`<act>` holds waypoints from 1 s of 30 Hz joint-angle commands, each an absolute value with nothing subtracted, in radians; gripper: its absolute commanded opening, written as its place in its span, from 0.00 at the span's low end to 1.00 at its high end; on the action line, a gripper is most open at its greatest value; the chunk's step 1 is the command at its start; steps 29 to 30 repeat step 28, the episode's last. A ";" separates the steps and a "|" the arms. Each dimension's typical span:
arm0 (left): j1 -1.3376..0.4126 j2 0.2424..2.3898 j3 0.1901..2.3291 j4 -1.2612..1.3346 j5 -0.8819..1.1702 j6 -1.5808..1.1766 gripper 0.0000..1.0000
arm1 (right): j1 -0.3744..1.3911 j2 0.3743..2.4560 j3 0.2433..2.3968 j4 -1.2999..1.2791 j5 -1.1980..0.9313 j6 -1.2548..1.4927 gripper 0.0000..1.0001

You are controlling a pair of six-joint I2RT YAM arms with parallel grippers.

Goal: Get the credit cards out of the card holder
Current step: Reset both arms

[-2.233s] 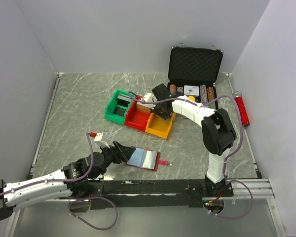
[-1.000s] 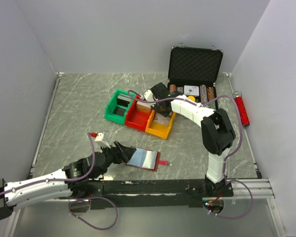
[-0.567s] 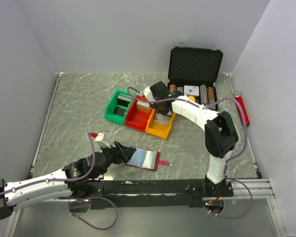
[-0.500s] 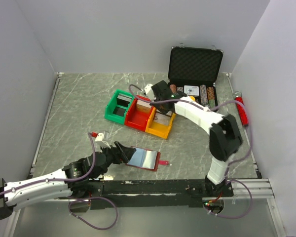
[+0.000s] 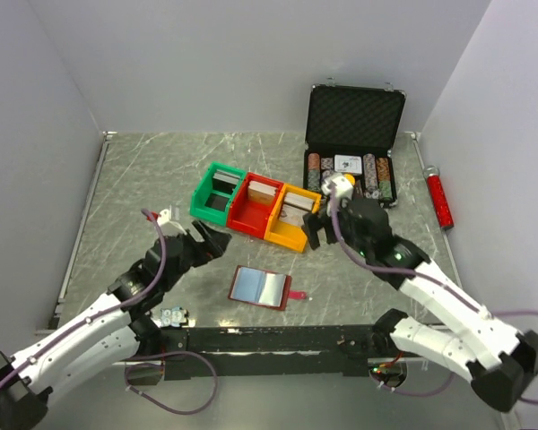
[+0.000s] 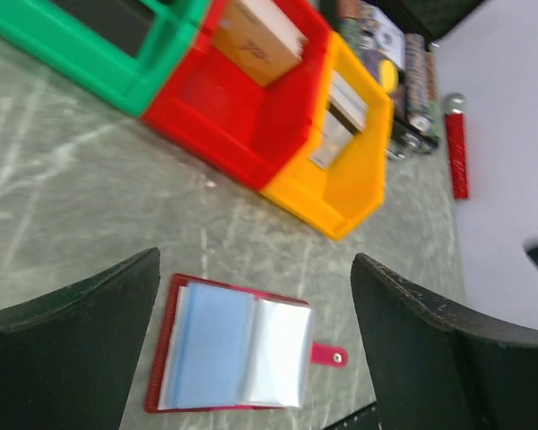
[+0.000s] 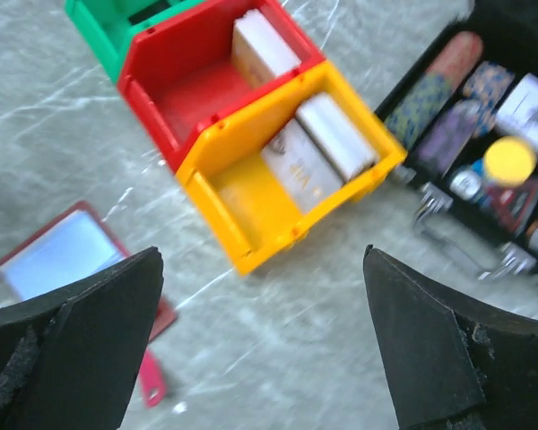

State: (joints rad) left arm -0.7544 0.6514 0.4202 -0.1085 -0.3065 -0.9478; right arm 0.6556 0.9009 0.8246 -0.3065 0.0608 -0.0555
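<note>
Near the worktop's 6 o'clock edge, card holder (image 5: 284, 290) lies open flat, faces up, strap tab pointing to 3 o'clock. No credit cards show inside it, only bare sleeves. Open-flat makes sense: the sleeves are exposed.

Left gripper (image 5: 213, 240) hangs at the holder's 10 o'clock, jaws wide, holding nothing. Its wrist view frames the holder between the fingers, so I read it as lined up for the approach.

Right gripper (image 5: 316, 235) is at the holder's 1 o'clock, beside the yellow bin (image 5: 285, 237), jaws also wide and empty.

My guess: one gripper pins the leather, the other pulls. Risk: any cards inside are thin and glossy, so the holder may drag along.
</note>
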 commanded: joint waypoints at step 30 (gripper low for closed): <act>-0.532 0.867 0.706 -0.345 -0.338 -1.009 0.93 | 0.660 0.531 0.627 -0.365 0.169 0.465 1.00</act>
